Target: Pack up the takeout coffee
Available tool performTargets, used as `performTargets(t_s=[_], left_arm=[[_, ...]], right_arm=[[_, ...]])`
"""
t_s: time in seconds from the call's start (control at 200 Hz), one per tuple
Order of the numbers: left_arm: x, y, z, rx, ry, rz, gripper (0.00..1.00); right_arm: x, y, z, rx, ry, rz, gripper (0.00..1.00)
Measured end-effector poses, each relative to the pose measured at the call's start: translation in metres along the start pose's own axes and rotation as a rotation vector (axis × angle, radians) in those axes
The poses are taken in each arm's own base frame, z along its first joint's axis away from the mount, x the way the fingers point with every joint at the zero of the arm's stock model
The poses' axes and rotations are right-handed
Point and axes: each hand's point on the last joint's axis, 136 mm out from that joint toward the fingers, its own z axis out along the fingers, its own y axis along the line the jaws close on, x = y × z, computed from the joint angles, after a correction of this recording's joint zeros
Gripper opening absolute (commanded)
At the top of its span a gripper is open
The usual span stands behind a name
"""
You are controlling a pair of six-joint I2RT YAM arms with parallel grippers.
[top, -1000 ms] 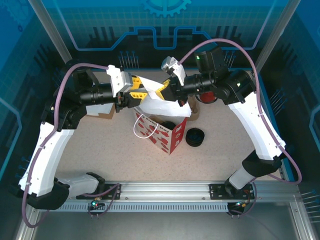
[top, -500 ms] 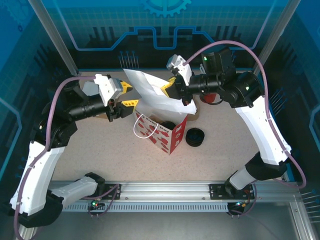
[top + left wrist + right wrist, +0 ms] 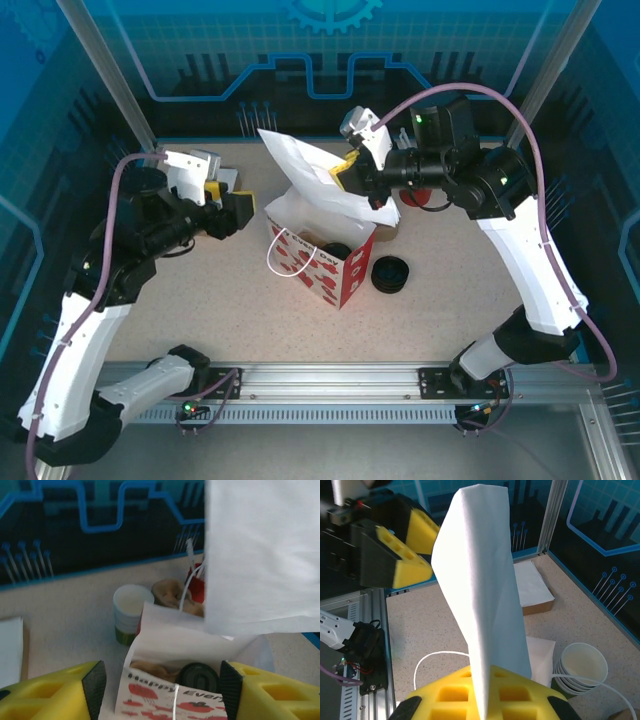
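Note:
The takeout coffee (image 3: 337, 250) stands inside the white-and-red paper bag (image 3: 318, 272). Its black lid (image 3: 199, 676) shows through the bag's open top. My right gripper (image 3: 350, 172) hovers above the bag's far side, shut on a large white napkin (image 3: 305, 168) that stands up from the yellow fingers (image 3: 445, 700). In the right wrist view the napkin (image 3: 480, 580) rises from my right gripper (image 3: 489, 680). My left gripper (image 3: 236, 211) is open, left of the bag and apart from it. In the left wrist view my left gripper (image 3: 162, 690) frames the bag (image 3: 165, 695) from a distance.
A stack of lidless cups (image 3: 130, 611) stands behind the bag, beside a red holder (image 3: 197, 587). Loose black lids (image 3: 390, 273) lie right of the bag. A brown box of napkins (image 3: 532, 587) sits at the back left. The bag's string handle (image 3: 275, 258) hangs toward the left.
My left gripper let go of the napkin, opened and drew back to the left. The right gripper kept the napkin and shifted slightly right and up.

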Motion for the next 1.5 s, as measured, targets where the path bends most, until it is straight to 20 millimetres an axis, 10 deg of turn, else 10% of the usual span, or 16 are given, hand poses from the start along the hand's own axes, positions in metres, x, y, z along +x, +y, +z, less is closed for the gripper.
performTargets(t_s=[0.235,0.675,1.501], left_arm=[[0.021,0.035,0.031,-0.086,0.124,-0.222,0.7],[0.067,0.04,0.102,-0.016,0.375,-0.318,0.7],[0.099,0.047,0.14,0.0,0.481,-0.395,0.22]], right_arm=[[0.005,-0.001,0.002,0.004,0.014,0.022,0.0],[0.024,-0.001,0.009,-0.003,0.066,0.069,0.0],[0.075,-0.011,0.047,-0.023,0.254,0.166,0.0]])
